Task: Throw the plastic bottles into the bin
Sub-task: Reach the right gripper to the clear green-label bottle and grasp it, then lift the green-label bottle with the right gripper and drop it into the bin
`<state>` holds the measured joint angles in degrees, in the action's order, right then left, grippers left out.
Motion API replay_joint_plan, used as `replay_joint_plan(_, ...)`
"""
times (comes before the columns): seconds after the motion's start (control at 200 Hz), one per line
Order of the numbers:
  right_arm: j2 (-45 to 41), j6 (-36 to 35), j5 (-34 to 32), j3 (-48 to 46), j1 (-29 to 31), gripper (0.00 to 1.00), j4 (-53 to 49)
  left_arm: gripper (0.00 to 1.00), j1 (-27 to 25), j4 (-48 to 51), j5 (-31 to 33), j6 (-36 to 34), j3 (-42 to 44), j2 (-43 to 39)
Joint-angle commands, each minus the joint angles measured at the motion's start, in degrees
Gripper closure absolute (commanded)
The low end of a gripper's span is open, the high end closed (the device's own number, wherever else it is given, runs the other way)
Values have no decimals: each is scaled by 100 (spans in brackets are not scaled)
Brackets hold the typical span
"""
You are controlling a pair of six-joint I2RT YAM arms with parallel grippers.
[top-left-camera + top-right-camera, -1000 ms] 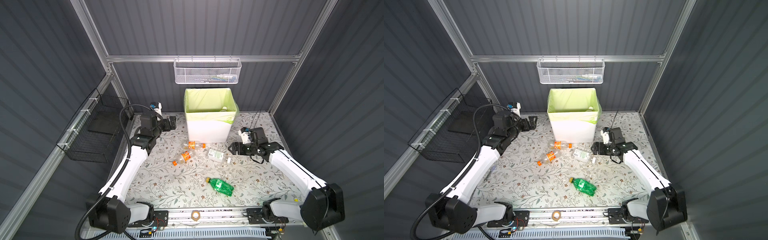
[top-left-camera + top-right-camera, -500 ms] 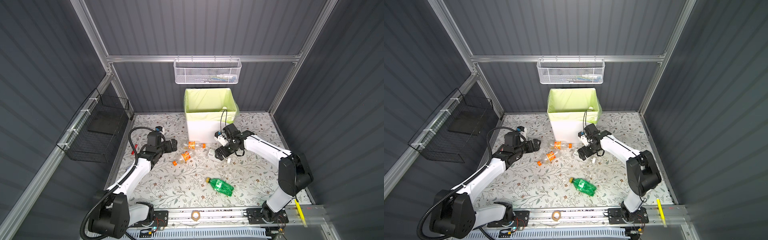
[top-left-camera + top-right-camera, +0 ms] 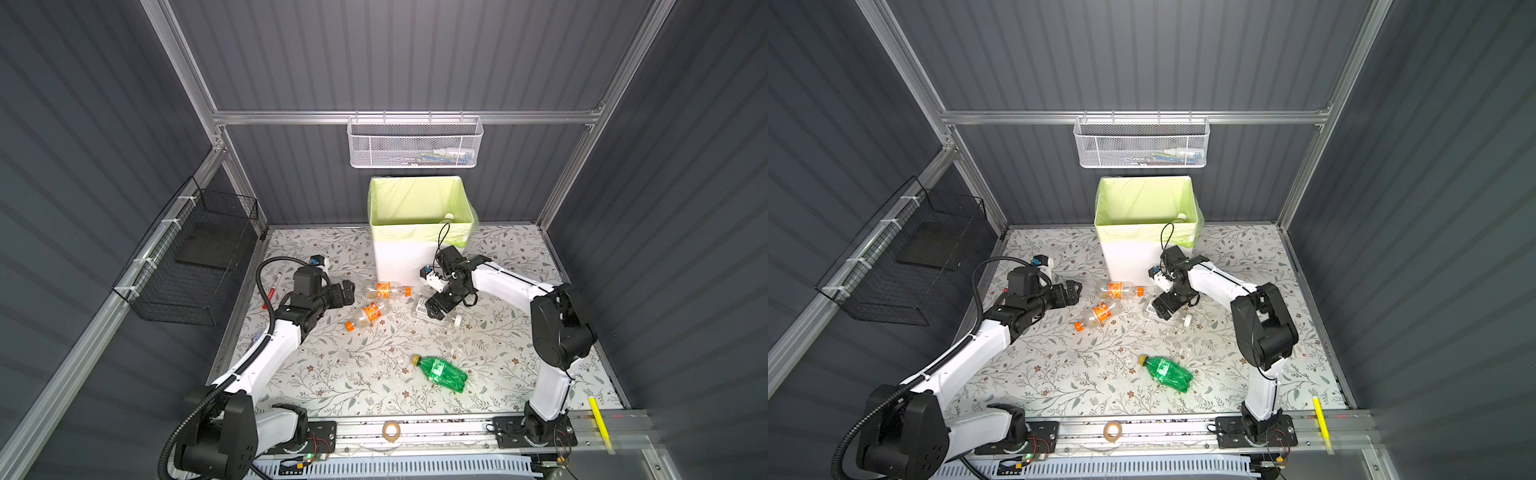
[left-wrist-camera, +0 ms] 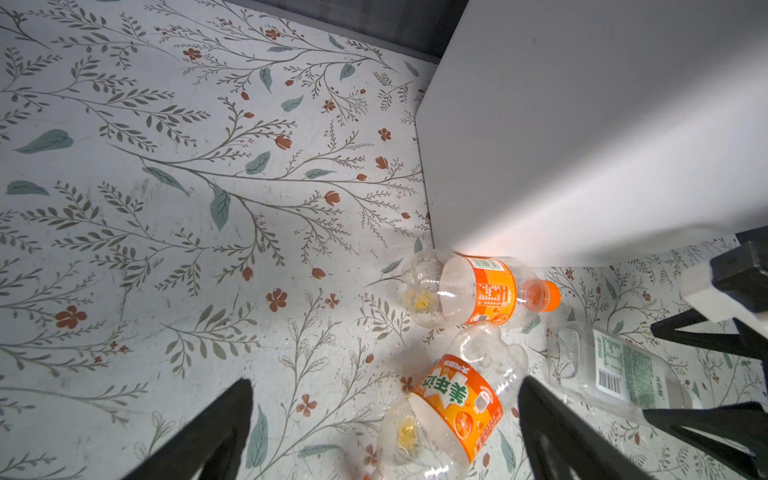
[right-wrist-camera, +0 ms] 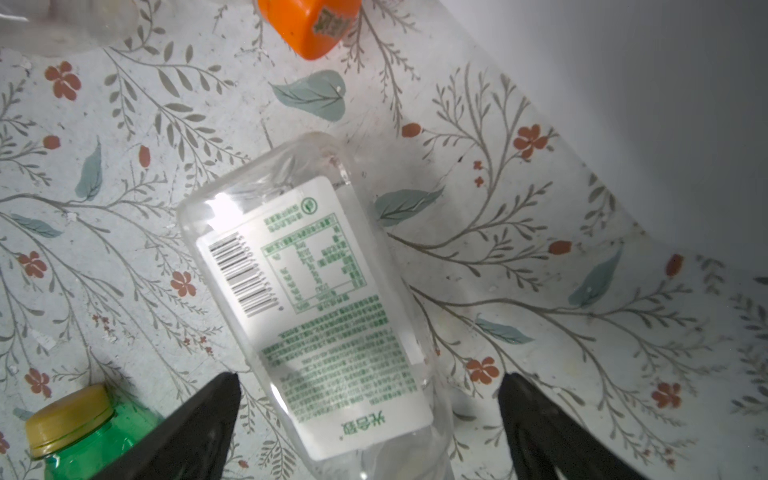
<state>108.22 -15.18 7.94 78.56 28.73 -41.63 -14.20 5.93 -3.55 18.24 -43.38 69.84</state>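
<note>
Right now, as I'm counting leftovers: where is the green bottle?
In both top views the green bottle lies alone on its side, right of centre near the table's front edge, well in front of the clear bottle under the right gripper.

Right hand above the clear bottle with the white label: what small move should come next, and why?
Probably lower the right hand and close it on the clear white-labelled bottle: it lies flat on the table between the open jaws, not yet gripped, close to the bin.
</note>
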Motion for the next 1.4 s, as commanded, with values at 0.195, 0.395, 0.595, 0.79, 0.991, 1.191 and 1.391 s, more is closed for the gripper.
replay_joint_plan(0.195,136,49,-112,-307,305,1,259,0,13,-145,-22,55,45,-6)
replay_joint_plan(0.395,247,176,-224,-418,327,6,575,0,14,-136,-23,57,48,-12)
replay_joint_plan(0.595,200,405,-357,-626,333,24,856,0,13,-135,-36,66,49,-2)
replay_joint_plan(0.79,-481,932,-339,-1179,314,36,1030,0,13,-128,-133,85,13,47)
replay_joint_plan(0.991,-1712,2107,66,-2393,-183,42,1539,1,12,-199,-283,96,58,133)
replay_joint_plan(1.191,-2823,3248,440,-3141,-1180,41,1762,1,5,-189,-412,84,49,240)
replay_joint_plan(1.391,-3354,4108,413,-3715,-1767,39,1500,3,5,-147,-549,94,13,371)
